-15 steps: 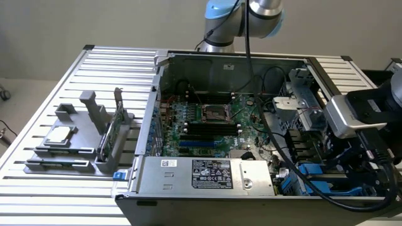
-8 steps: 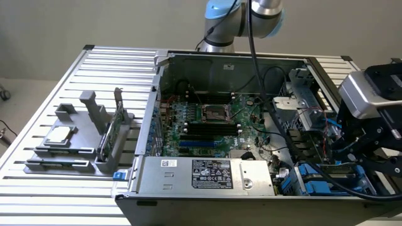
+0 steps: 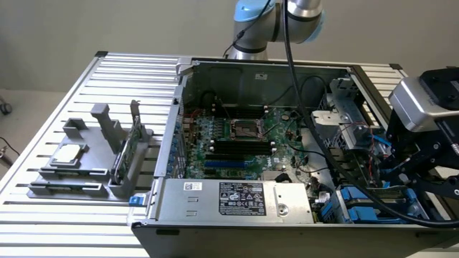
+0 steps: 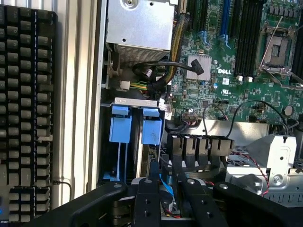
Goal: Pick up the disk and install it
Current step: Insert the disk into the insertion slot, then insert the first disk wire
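Gripper (image 4: 164, 172) hangs low over the drive bay (image 4: 135, 101) in the open computer case (image 3: 179, 107), at the corner on the exterior view's right. I take the disk (image 4: 151, 131) to be the blue frame closest to it, standing on edge beside a second blue frame (image 4: 120, 127), probably so it slides along the bay. The gripper's jaws are mostly closed, but I cannot tell whether they grip anything. Room is tight: a metal bracket (image 4: 279, 156) and cables (image 4: 156, 71) crowd one side.
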You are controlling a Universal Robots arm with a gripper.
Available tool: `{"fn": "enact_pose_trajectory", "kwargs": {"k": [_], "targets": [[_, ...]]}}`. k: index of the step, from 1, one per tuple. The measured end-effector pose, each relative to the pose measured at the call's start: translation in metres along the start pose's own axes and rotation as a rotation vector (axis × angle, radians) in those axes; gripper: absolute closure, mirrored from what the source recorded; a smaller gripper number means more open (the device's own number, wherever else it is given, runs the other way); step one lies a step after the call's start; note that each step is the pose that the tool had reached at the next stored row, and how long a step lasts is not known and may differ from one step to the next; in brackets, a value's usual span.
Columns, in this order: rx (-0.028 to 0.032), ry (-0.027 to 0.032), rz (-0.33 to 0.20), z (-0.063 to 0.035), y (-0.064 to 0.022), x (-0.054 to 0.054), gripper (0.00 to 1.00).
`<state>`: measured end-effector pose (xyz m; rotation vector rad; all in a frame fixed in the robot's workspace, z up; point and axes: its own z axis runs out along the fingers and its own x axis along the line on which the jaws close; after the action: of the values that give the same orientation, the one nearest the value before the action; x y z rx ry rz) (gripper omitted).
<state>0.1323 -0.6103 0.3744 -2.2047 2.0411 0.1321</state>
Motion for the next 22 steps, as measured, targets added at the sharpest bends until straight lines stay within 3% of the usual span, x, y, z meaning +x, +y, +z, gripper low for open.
{"fn": "enact_pose_trajectory", "kwargs": {"k": [13, 16, 22], "targets": [[0.0004, 0.0001, 0.0, 0.0, 0.0, 0.0, 0.75], [0.0043, 0.0008, 0.007, 0.0001, 0.0002, -0.0014, 0.75], [0.0202, 0.0047, 0.109, 0.0003, 0.0003, -0.0014, 0.75]]}}
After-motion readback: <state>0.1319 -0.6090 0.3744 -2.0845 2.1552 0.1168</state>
